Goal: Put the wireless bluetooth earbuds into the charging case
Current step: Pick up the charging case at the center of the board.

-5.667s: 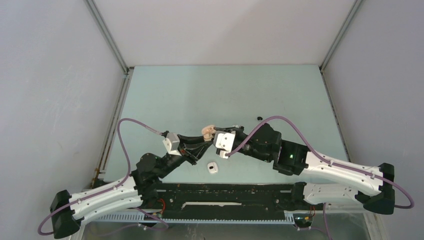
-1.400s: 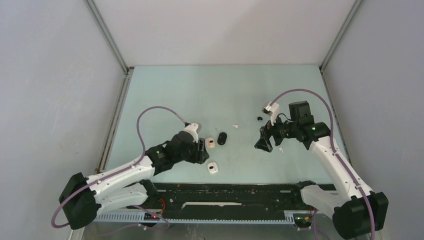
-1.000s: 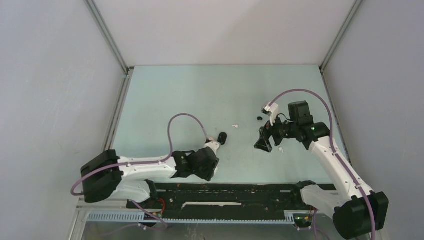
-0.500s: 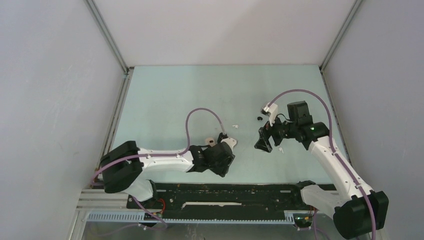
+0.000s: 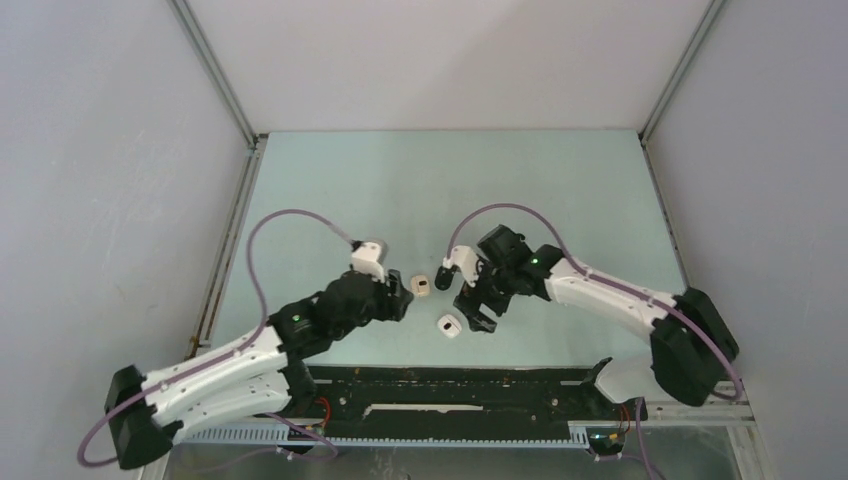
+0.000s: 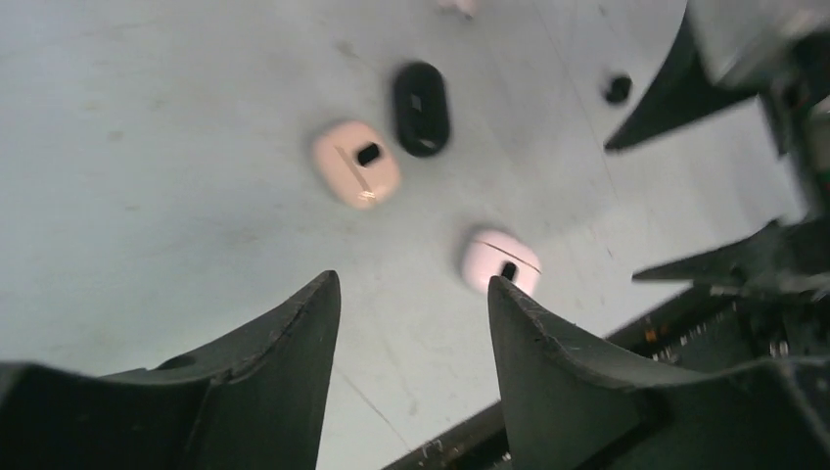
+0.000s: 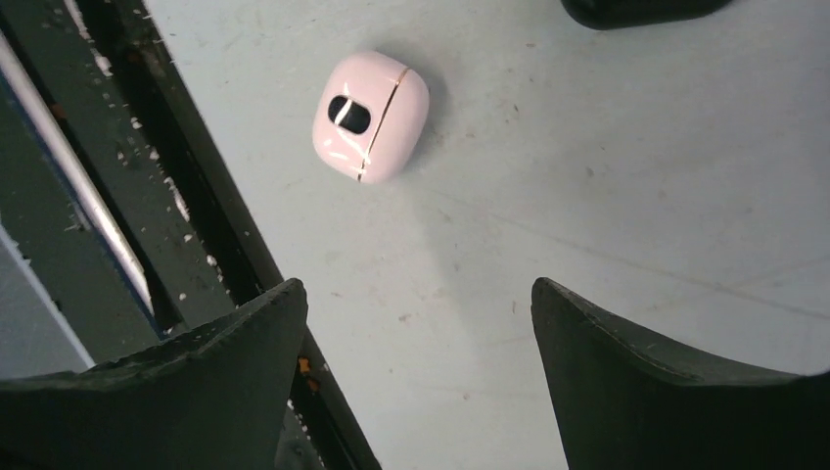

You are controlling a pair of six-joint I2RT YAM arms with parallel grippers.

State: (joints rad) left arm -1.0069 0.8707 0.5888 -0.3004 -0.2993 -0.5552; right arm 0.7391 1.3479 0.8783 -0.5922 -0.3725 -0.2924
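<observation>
Earbuds: I spot one black earbud [image 6: 617, 89] and a pale one, on the table [image 6: 147, 147] past the black case [image 6: 421, 95]. Both my left pincer [image 6: 411, 284] and right pincer [image 7: 419, 289] hang spread, empty. I'd centre the right over the closed white case [image 7: 370, 116] before pinching its sides.

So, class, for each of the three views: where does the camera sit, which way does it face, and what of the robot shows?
Top external: fixed above and behind the bases, facing down at the table; the left arm and right arm show.
Left wrist: on the left arm, facing down past the left pincer.
Right wrist: on the right arm, facing down past the right pincer.
Shared: both wrist views show the white case.
</observation>
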